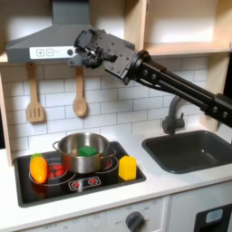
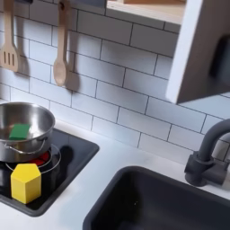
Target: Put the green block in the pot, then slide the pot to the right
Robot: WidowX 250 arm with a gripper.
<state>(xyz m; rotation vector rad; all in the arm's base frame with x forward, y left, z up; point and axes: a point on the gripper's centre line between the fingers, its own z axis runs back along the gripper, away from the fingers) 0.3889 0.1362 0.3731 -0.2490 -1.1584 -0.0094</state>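
Green block (image 1: 86, 150) lay inside the pot (image 1: 82, 154), on its bottom, and we saw it in both exterior views; in the second exterior view it (image 2: 18, 131) sat close to the pot's wall on the second exterior view's left, below the rim (image 2: 36, 112). We took the pot as our landmark. It stood on the black stove top (image 1: 100, 184), about in the middle of it. Just beside the pot, on the first exterior view's left, stood an orange-yellow toy vegetable (image 1: 37, 168), and it seemed to us a little apart from the pot. On the first exterior view's right of the pot stood a yellow block (image 1: 128, 167), near but apart from it, close to the stove's edge. Beyond this edge we saw bare white counter (image 1: 154, 186) and then the dark sink (image 1: 192, 149) with its faucet (image 1: 172, 114), so the open room on that side was narrow.

Gripper (image 1: 77, 56) hung high above the pot, well apart from it, in front of the range hood (image 1: 45, 41). We could not tell if its fingers were apart or together, and we saw nothing in them. Behind the pot, on the tiled wall, hung a wooden spatula (image 1: 33, 95) and a wooden spoon (image 1: 80, 92).
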